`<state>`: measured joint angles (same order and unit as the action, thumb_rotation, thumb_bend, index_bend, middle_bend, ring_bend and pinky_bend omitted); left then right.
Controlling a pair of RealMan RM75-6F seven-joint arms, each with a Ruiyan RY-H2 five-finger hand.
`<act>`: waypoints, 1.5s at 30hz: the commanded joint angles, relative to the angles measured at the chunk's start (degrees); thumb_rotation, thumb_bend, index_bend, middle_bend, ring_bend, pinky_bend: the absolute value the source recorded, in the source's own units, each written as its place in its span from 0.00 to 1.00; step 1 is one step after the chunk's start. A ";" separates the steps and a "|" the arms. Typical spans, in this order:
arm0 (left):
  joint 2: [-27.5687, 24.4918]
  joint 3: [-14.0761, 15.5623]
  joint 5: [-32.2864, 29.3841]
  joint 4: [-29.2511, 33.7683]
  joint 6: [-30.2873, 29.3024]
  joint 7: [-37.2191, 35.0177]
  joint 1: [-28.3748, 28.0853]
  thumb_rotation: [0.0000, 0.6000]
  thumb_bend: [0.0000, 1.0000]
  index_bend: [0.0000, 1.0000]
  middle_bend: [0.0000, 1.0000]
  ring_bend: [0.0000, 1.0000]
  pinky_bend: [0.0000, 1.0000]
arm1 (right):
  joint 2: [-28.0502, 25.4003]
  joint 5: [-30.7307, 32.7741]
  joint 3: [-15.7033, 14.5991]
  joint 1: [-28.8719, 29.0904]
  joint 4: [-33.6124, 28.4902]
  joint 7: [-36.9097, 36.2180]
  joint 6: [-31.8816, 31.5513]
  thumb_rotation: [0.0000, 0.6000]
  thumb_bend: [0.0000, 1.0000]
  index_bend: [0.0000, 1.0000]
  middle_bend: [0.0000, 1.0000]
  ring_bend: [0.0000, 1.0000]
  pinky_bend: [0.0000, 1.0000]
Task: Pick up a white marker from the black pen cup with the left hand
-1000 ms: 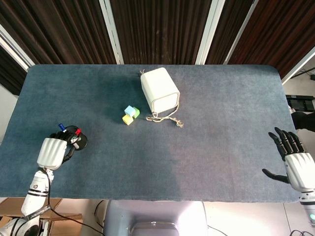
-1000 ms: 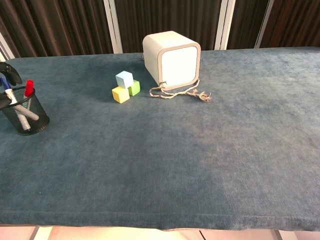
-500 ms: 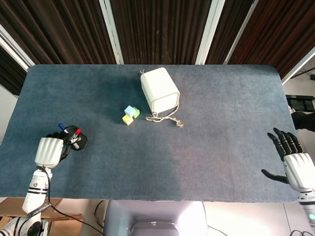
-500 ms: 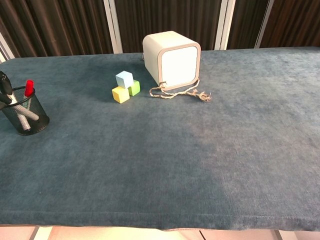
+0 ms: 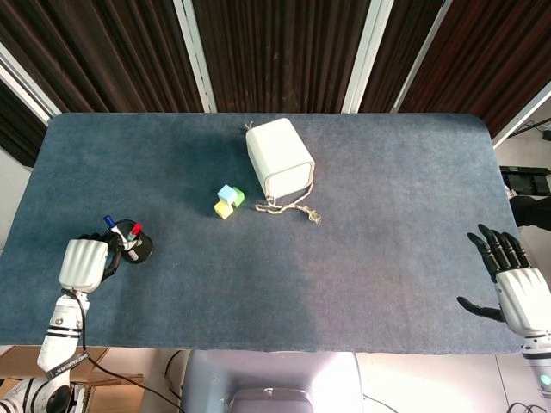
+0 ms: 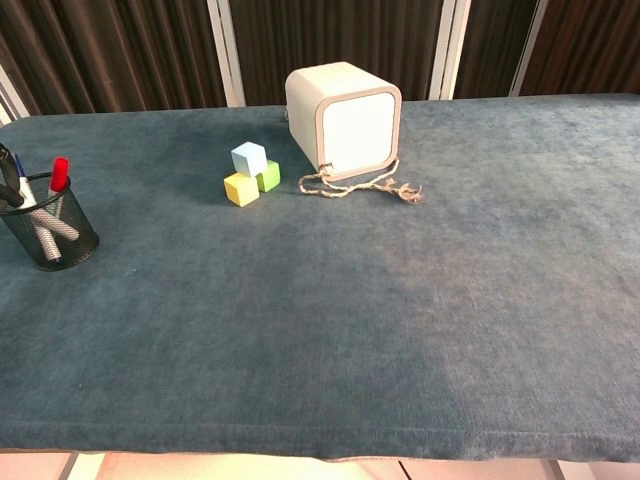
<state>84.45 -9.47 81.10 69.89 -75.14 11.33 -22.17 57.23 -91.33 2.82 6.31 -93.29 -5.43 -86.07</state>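
The black mesh pen cup (image 5: pixel 138 250) (image 6: pixel 52 238) stands near the table's left edge. It holds white markers, one with a red cap (image 5: pixel 135 229) (image 6: pixel 59 174) and one with a blue cap (image 5: pixel 108 220) (image 6: pixel 20 168). My left hand (image 5: pixel 83 262) sits just left of the cup with its dark fingers (image 6: pixel 8 172) curled at the rim, right beside the blue-capped marker. Whether they pinch it is hidden. My right hand (image 5: pixel 519 282) hovers at the table's right front corner with its fingers spread and nothing in it.
A white cube-shaped box (image 5: pixel 279 158) (image 6: pixel 345 120) with a loose cord (image 6: pixel 360 186) stands at the back centre. Three small blocks, light blue, yellow and green (image 5: pixel 228 202) (image 6: pixel 251 174), lie left of it. The blue table cloth (image 6: pixel 330 320) covers the whole top.
My left hand has shifted a little to the left and its fingers have drawn back from over the cup to its left rim. The markers and the right hand stay put.
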 commanded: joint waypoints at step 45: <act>18.85 -5.67 0.96 -2.92 3.91 18.06 -16.29 1.00 0.50 0.62 0.69 0.63 0.41 | -0.56 -0.05 -0.22 -0.86 -0.06 -0.55 -0.86 1.00 0.05 0.00 0.09 0.00 0.03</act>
<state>101.89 -14.92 82.75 68.63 -71.72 28.38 -37.44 56.67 -91.37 2.60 5.45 -93.34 -5.97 -86.92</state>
